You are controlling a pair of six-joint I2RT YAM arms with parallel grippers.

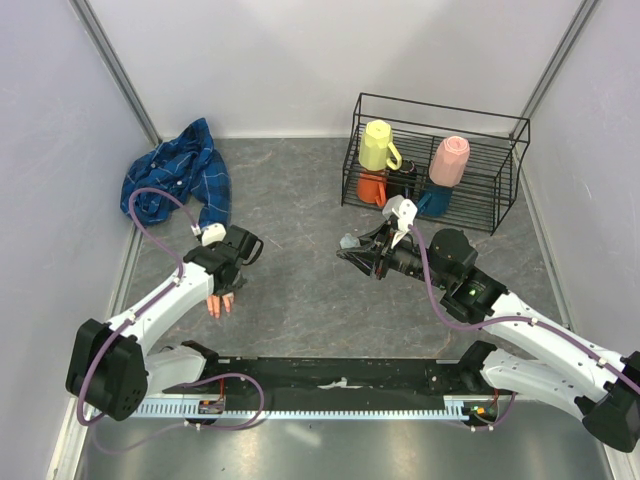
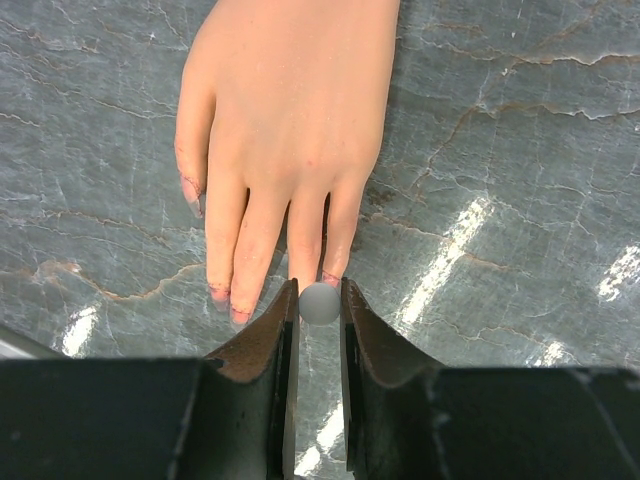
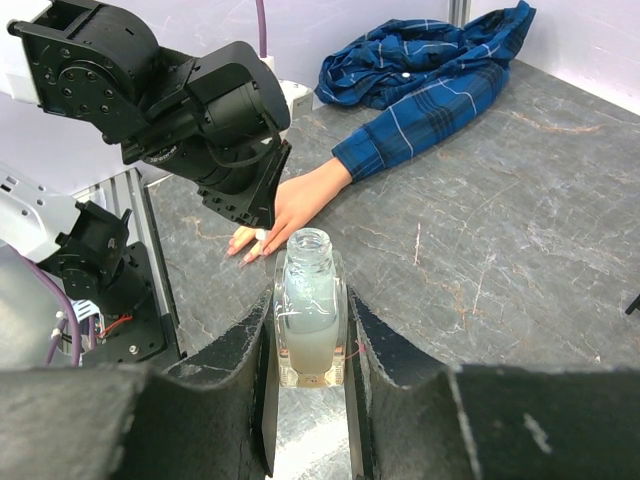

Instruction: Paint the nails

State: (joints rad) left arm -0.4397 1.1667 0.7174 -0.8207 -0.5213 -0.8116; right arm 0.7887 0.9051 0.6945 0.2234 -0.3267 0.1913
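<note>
Top view: left gripper (image 1: pixel 226 280) sits low over the mannequin hand (image 1: pixel 218 306) at the near left of the table (image 1: pixel 300 300). The plaid shirt (image 1: pixel 178 180) trails off to the far-left corner. Right gripper (image 1: pixel 358 250) is mid-table, well apart from the hand. Wire rack (image 1: pixel 500 180) with cups is at far right, not involved.

Left wrist: jaws clenched on a small round brush cap (image 2: pixel 320 305), right at the fingertips. The nails (image 2: pixel 240 315) show reddish smears on several tips, patchy and uneven. One tip is hidden behind a jaw. The brush itself is not visible.

Right wrist: jaws clamped on the open bottle (image 3: pixel 308 270), cap off, pale liquid inside, held upright and pointed toward the hand.

Progress, my read: painting is underway and most visible tips are marked. Coverage looks rough, so the finger by the jaws and some touch-ups are probably left.
</note>
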